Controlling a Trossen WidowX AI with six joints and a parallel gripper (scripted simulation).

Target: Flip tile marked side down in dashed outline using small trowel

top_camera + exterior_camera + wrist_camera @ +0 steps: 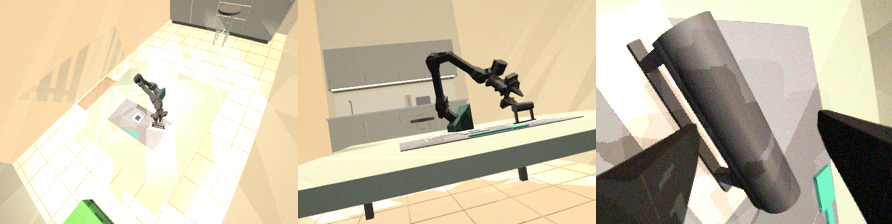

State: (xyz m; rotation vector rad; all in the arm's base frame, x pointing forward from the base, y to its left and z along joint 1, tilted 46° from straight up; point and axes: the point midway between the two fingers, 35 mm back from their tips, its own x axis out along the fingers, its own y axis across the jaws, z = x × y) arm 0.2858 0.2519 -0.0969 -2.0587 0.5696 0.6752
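Observation:
The trowel has a dark grey cylinder handle (158, 124) (522, 106) (726, 115) on two posts over a flat white blade (154, 128) (626, 30). It stands on the right part of the grey mat (153, 140) (417, 145). My gripper (158, 117) (511, 102) (756, 160) is open just above the handle, one finger on each side, not touching it. The white tile (137, 117) lies with its blue marked side up, at the near right corner of the dashed outline (131, 106).
A flat teal tool (131, 131) (497, 130) (823, 187) lies on the mat's near side. The arm's teal base (162, 93) (463, 117) stands behind the mat. A stool (228, 11) and cabinets are far off. A green box (88, 213) is on the floor.

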